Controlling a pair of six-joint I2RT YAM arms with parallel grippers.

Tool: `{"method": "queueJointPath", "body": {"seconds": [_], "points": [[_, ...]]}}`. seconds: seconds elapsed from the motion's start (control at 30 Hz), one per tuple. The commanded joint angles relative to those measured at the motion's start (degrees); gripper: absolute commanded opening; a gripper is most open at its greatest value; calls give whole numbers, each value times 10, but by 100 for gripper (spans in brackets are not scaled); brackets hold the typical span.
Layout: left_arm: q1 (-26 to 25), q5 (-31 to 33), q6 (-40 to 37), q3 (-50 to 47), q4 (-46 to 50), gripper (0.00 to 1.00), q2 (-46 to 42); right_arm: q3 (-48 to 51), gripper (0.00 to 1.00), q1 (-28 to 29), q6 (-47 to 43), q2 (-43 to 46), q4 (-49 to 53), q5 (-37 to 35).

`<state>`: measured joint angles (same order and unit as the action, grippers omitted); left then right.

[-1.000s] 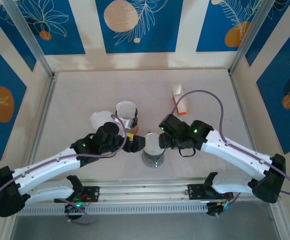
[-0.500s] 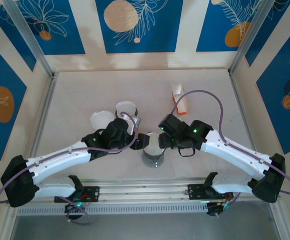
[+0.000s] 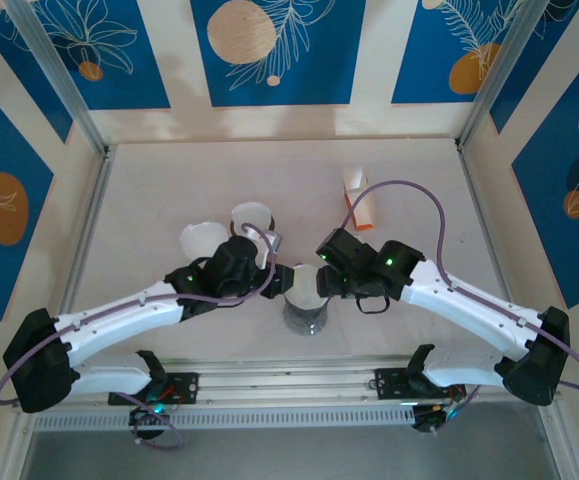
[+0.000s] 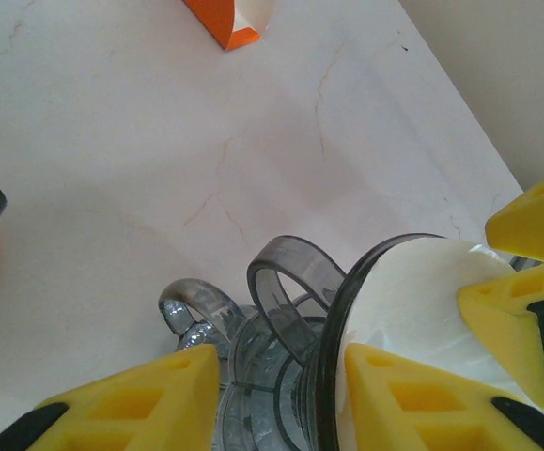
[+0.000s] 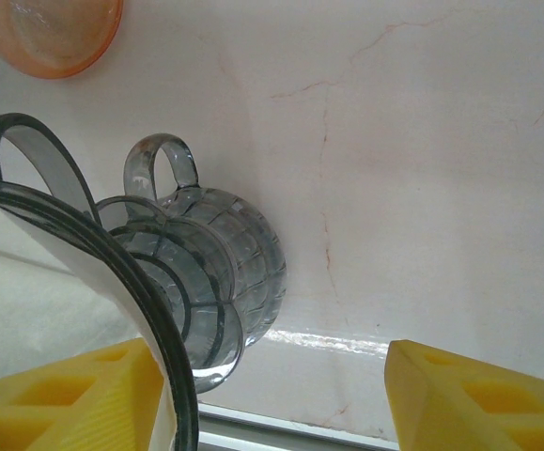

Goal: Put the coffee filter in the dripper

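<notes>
"At the near middle of the tabletop (image 3: 169, 180), between the two arms, what stands there?"

"The dripper (image 3: 307, 315), grey and see-through, upright with its mouth to the ceiling. The coffee filter (image 4: 412, 291) is inside it, white paper lining the cone."

"Which way does the filter point?"

"Open end up, tip down. Its long axis runs straight up and down, the same as the dripper's. The paper's top edge sits just within the dark rim."

"And the handle?"

"The handle loop (image 4: 290, 272) is on the far side, toward the back of the tabletop and the orange saucer (image 5: 55, 38)."

"The left claw?"

"The left claw (image 4: 276, 355) straddles the dripper's wall. One yellow finger is outside by the ribbed body, the other inside against the paper. Its wrist view cuts off low, so I cannot tell whether it pinches wall and paper or merely brackets them."

"The right claw?"

"The right claw (image 5: 270, 346) has its jaws wide apart, gripping nothing. One finger is down inside the rim beside the paper, the other well clear over bare tabletop. Its yellow fingers (image 4: 539, 221) face the left claw's across the filter."

"What else is on the tabletop?"

"An orange-and-white carton (image 3: 361, 205) farther back on the right, well apart from the dripper."
</notes>
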<state>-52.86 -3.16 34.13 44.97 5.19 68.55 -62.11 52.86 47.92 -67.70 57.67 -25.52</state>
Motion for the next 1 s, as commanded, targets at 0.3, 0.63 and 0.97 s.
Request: {"method": "queueJointPath", "body": {"seconds": [0.3,0.63,0.97], "points": [[8,-6,5,13,-10,45,-1,4,65,15,6,29,-8,5],[7,-11,12,6,-18,46,-2,42,65,53,46,51,-4,18],[7,-6,12,2,-16,48,-6,27,66,61,43,50,-9,-4]]}}
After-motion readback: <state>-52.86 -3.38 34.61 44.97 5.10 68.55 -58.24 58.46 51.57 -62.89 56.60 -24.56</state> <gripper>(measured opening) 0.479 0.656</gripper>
